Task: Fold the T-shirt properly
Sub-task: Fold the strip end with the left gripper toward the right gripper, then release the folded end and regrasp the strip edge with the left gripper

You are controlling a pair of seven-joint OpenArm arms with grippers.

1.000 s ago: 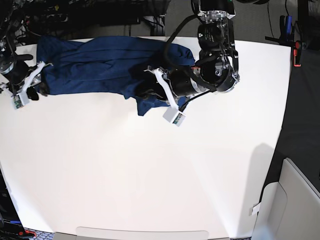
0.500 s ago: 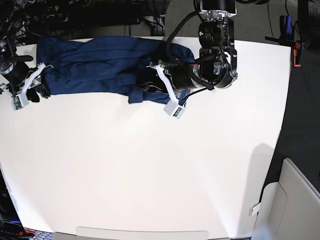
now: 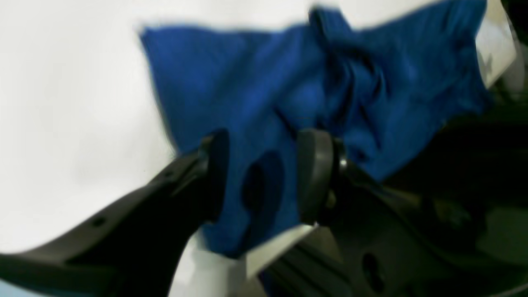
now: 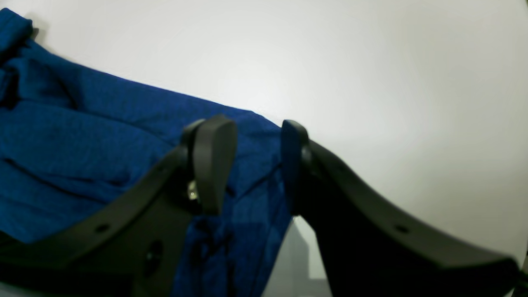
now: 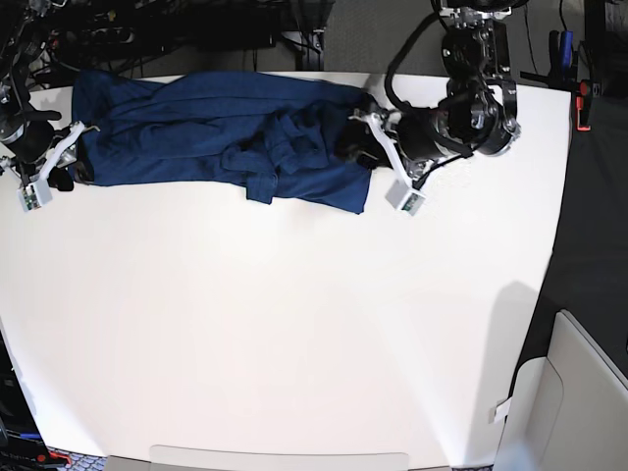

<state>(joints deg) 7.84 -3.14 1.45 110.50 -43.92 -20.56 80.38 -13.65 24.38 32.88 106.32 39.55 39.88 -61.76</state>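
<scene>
The T-shirt [image 5: 196,128] is dark navy and lies crumpled in a long band along the back of the white table [image 5: 294,324]. Its right part bunches into folds near the middle. My left gripper [image 5: 351,149] sits at the shirt's right end. In the left wrist view this gripper [image 3: 264,173] is open, and the T-shirt [image 3: 247,82] lies loose under and between its fingers. My right gripper [image 5: 71,175] rests at the shirt's left end. In the right wrist view it [image 4: 251,165] is open over the T-shirt's [image 4: 82,144] edge, gripping nothing.
Dark cables and equipment [image 5: 196,29] crowd the space beyond the table's back edge. A pale box-like object [image 5: 579,392] stands off the table at the lower right. The table's right edge [image 5: 564,196] runs close behind my left arm.
My left arm has swung right and toward the back, leaving the shirt's right end about where it was. Its jaws went from shut on the cloth to open. The right arm has barely moved.
</scene>
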